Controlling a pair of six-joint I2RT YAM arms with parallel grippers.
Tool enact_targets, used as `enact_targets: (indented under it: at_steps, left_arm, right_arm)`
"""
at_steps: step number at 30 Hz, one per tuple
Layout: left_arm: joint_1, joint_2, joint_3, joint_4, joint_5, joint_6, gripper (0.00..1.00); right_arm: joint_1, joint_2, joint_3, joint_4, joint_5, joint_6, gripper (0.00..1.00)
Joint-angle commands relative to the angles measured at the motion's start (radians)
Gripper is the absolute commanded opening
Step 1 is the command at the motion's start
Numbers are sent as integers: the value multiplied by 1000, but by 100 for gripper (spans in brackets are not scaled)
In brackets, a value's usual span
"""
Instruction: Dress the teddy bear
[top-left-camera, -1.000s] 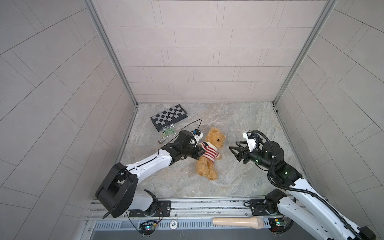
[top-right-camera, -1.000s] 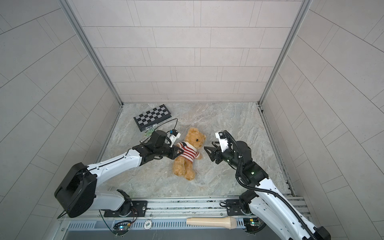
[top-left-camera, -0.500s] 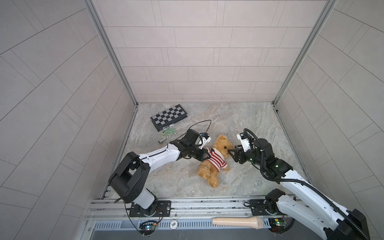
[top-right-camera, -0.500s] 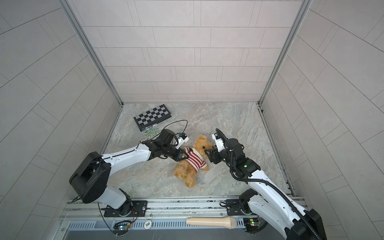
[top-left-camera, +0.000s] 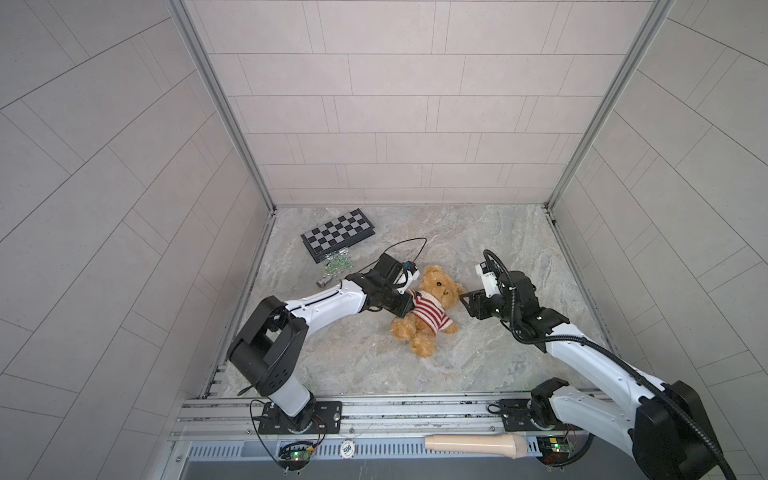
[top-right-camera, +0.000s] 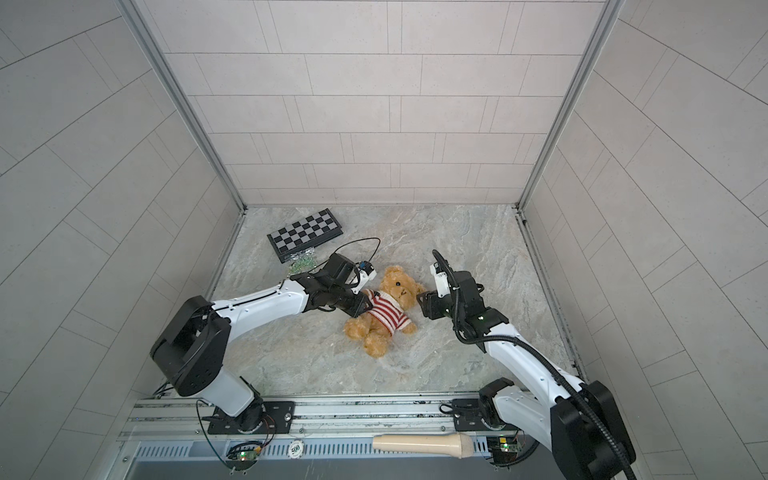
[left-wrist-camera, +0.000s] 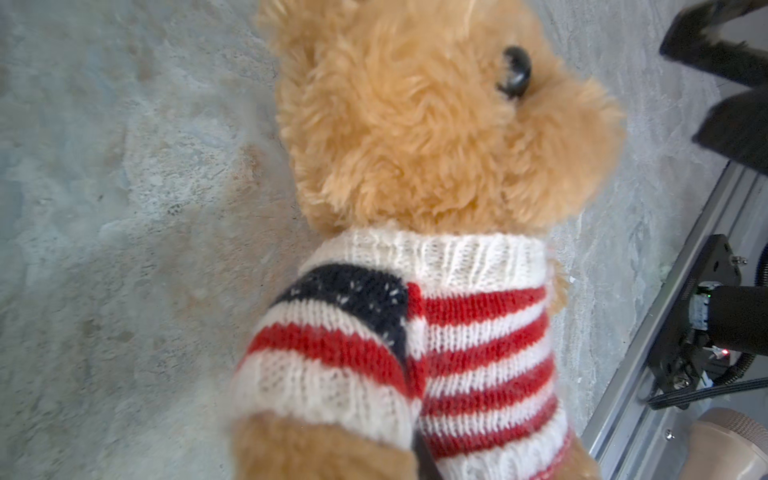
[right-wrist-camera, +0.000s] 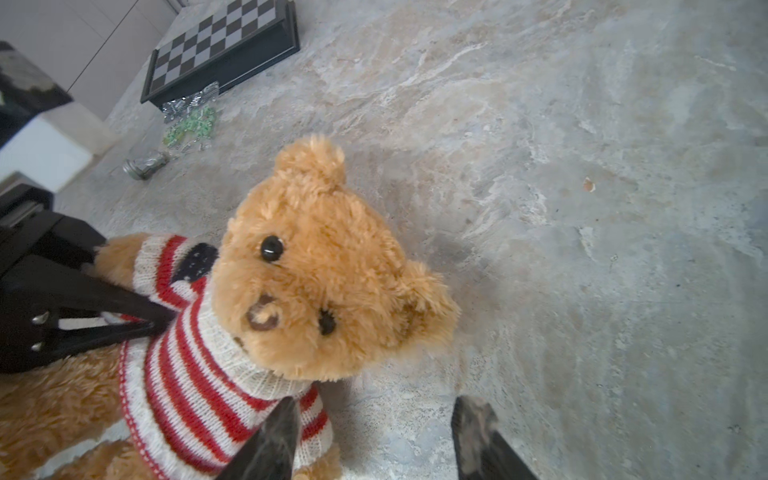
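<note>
Got the teddy bear (top-left-camera: 438, 286) on its back in the middle of the desk (top-left-camera: 498, 249), striped sweater (top-left-camera: 430, 313) on, head toward 1 o'clock. Can't tell clenched or released for the left hand (top-left-camera: 409, 305) at its 9 o'clock. Right hand (top-left-camera: 465, 305) at 3 o'clock released, grasping nothing.

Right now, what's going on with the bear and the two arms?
The teddy bear lies face up on the table, the striped sweater already on its torso. The left gripper is at the sleeve on one arm; whether it grips is unclear. The right gripper stands open beside the bear, holding nothing.
</note>
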Motion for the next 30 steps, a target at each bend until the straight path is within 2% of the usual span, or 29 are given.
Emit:
enact_targets:
  at_steps: [1, 9, 15, 19, 30]
  left_arm:
    - [1, 21, 12, -51, -78, 42, 19]
    - [-15, 16, 8, -25, -129, 46, 18]
    - [-20, 19, 0, -15, -145, 40, 19]
    - [-23, 12, -9, -7, -146, 39, 19]
    - [-22, 31, -3, 12, -147, 34, 19]
  right_arm:
    - [-39, 50, 7, 95, -53, 37, 61]
    - [-143, 248, 47, 250, -185, 103, 61]
    - [-148, 456, 196, 184, -236, 77, 59]
    - [-150, 557, 242, 222, -307, 102, 56]
    - [-151, 597, 232, 260, -407, 124, 50]
